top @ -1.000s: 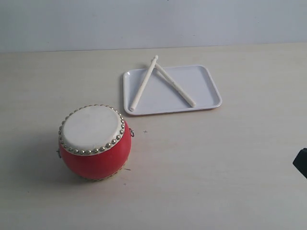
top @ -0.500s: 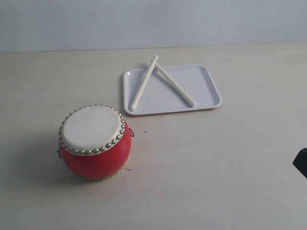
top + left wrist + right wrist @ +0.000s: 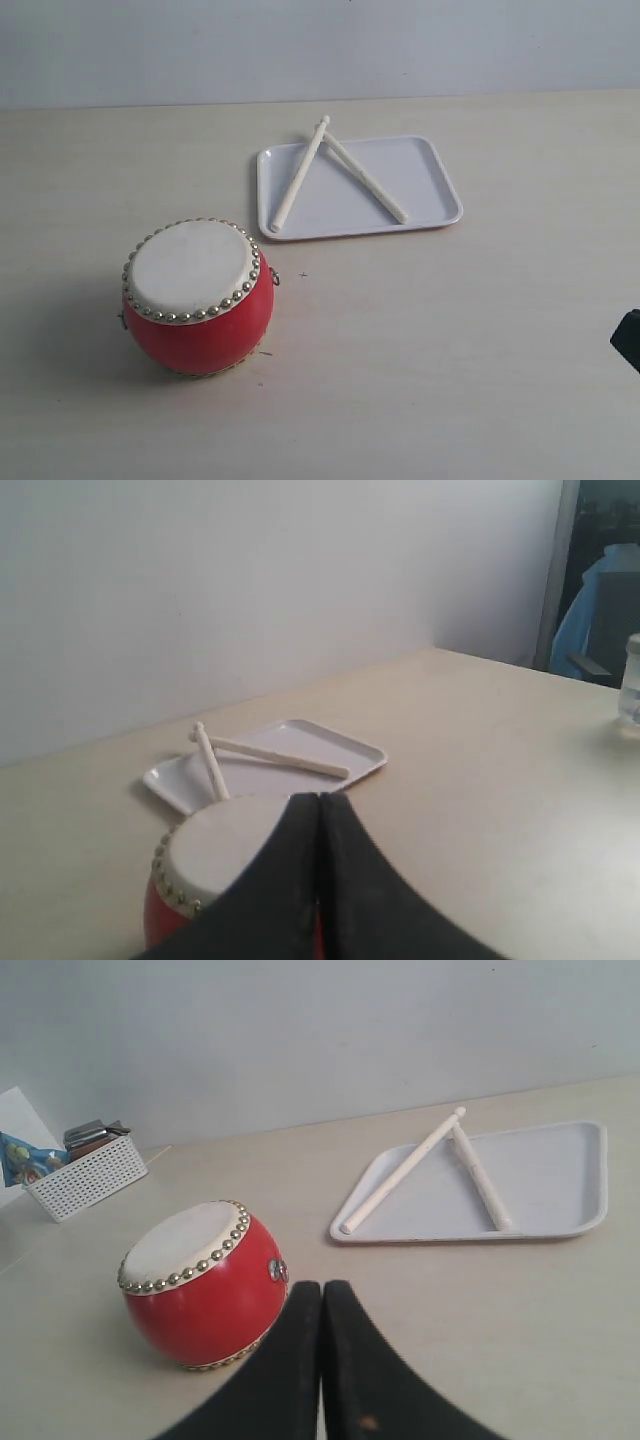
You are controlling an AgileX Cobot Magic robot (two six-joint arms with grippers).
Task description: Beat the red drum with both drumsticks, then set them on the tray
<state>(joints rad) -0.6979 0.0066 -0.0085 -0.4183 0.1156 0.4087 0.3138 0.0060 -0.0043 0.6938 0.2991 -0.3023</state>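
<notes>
Pale wall [image 3: 300, 50] is seen behind a cream bench [image 3: 450, 330]. On the bench, the tray [image 3: 425, 175] is set well beyond both hands, farther off than the drum [image 3: 197, 295]. The drum stands upright just ahead of the left hand [image 3: 319, 802] and is partly hidden by it. It is near the right hand [image 3: 321, 1288] too, off toward the left arm's side. Two sticks [image 3: 297, 176] [image 3: 366, 180] are laid on the tray, crossed at its far rim and splayed toward the hands. Both hands are clenched, with nothing grasped.
</notes>
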